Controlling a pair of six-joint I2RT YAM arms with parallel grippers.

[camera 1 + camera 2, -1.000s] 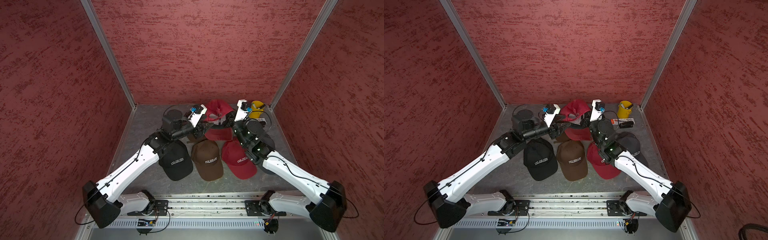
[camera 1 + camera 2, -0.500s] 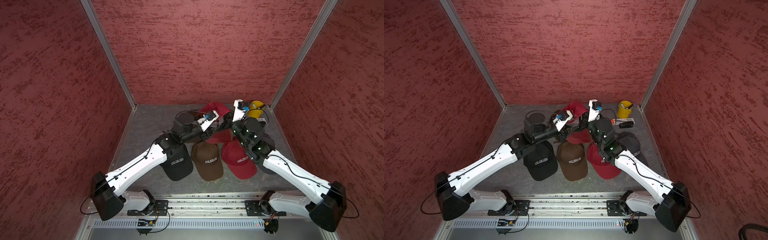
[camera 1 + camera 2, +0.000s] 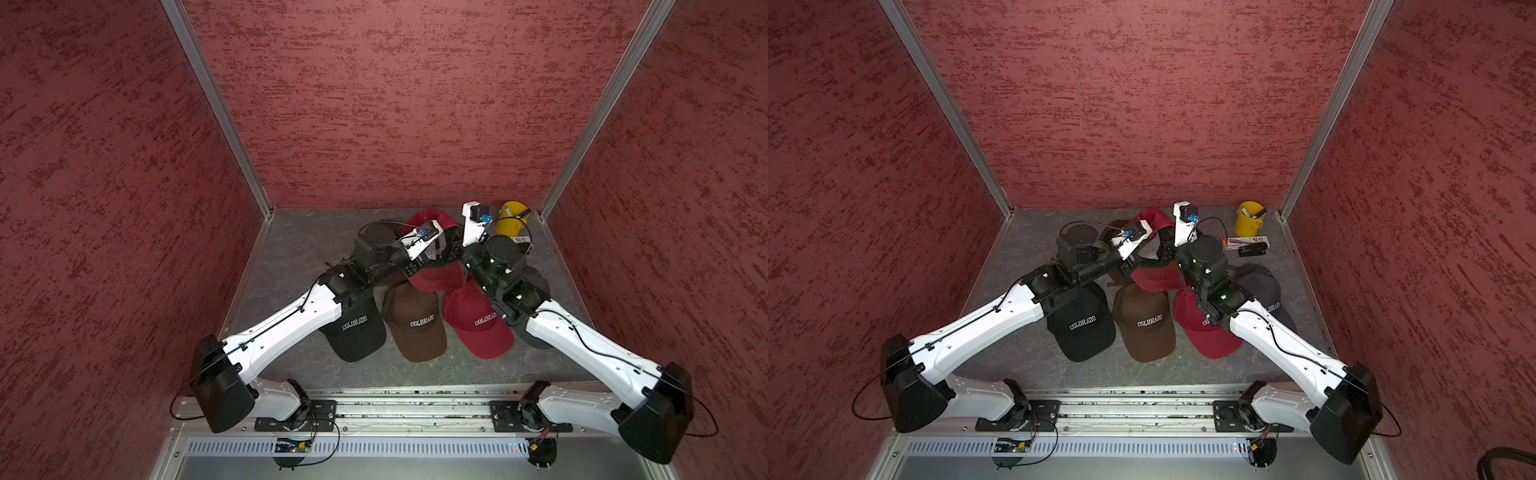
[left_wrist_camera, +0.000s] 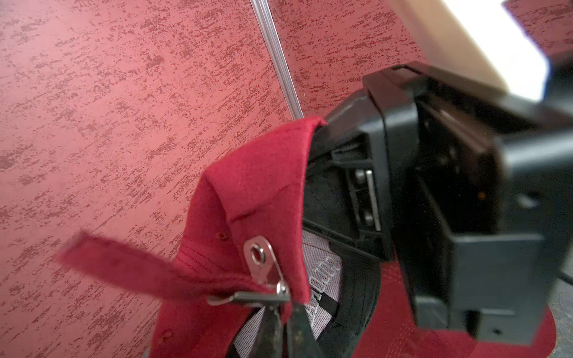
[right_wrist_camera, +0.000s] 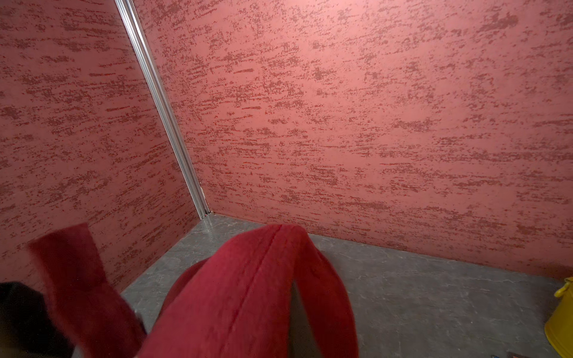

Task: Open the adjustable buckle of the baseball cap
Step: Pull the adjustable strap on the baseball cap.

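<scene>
Left tool (image 4: 285, 328) reached buckle (image 4: 263, 272), closed | right tool (image 4: 325, 127) pinches cap (image 4: 254, 173) | COLORADO lettering (image 3: 422, 322)

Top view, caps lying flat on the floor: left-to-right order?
black cap → brown cap → red cap → grey cap

Red cap (image 4: 254, 173) is held up between both claws, inside facing left claw (image 4: 285, 328); black sweatband and white mesh lining are seen. Top rear corner is pinched by right claw (image 4: 328, 133). Silver buckle (image 4: 263, 272) sits just above left claw tips, eyelet flap angled off its base bar. Red strap (image 4: 124, 266) tail sticks out of buckle, away from right claw, blurred.
</scene>
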